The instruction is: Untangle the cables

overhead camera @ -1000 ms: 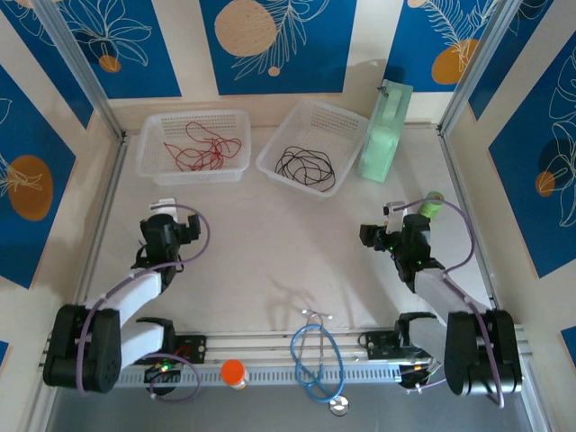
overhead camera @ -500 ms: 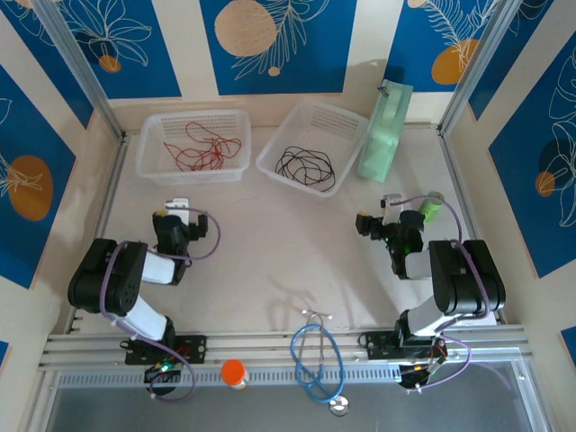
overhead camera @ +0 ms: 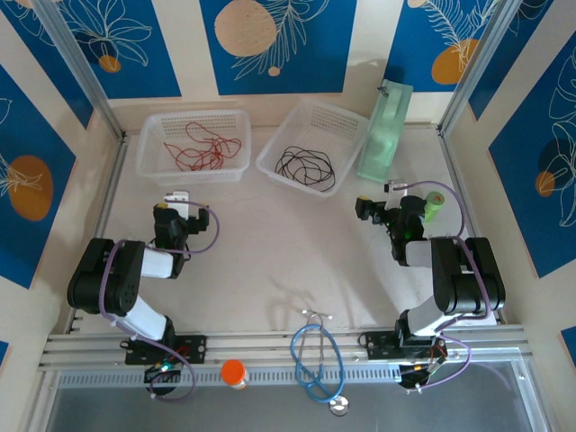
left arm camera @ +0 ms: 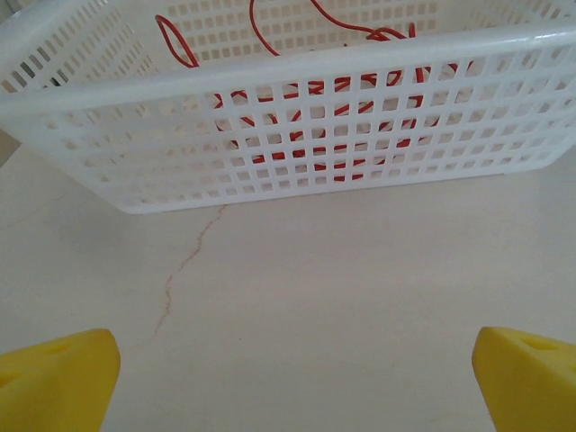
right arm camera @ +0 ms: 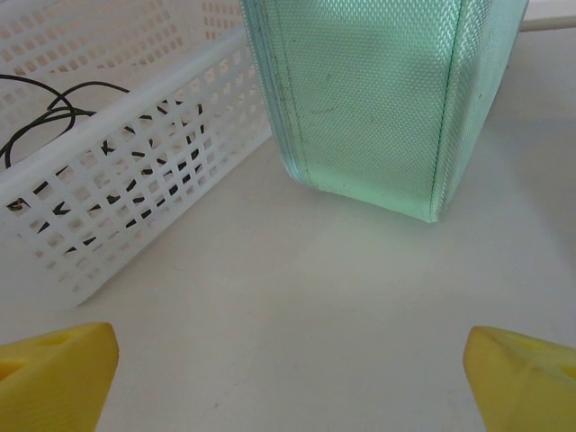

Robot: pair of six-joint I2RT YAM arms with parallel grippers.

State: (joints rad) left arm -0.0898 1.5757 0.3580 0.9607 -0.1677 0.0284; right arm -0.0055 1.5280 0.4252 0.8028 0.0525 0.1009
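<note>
The red cables (overhead camera: 200,144) lie in loose loops in the left white basket (overhead camera: 148,144). The black cables (overhead camera: 306,166) lie curled in the right white basket (overhead camera: 270,155). My left gripper (overhead camera: 175,205) is raised above the table just short of the left basket. In the left wrist view the left gripper (left arm camera: 292,378) is open with bare table between its yellow fingertips (left arm camera: 58,378), and the red cables (left arm camera: 342,85) show through the basket wall (left arm camera: 270,153). My right gripper (right arm camera: 288,378) is open and holds nothing. It faces the black cables (right arm camera: 54,112) and a green pouch (right arm camera: 378,90).
The green pouch (overhead camera: 385,132) leans at the back right beside the right basket. A green roll (overhead camera: 435,202) lies by the right arm. A blue stethoscope (overhead camera: 315,355) and an orange-capped item (overhead camera: 233,372) rest on the near rail.
Both arms have folded back on themselves, and the grippers now sit a little nearer the baskets. The cables have not moved.
</note>
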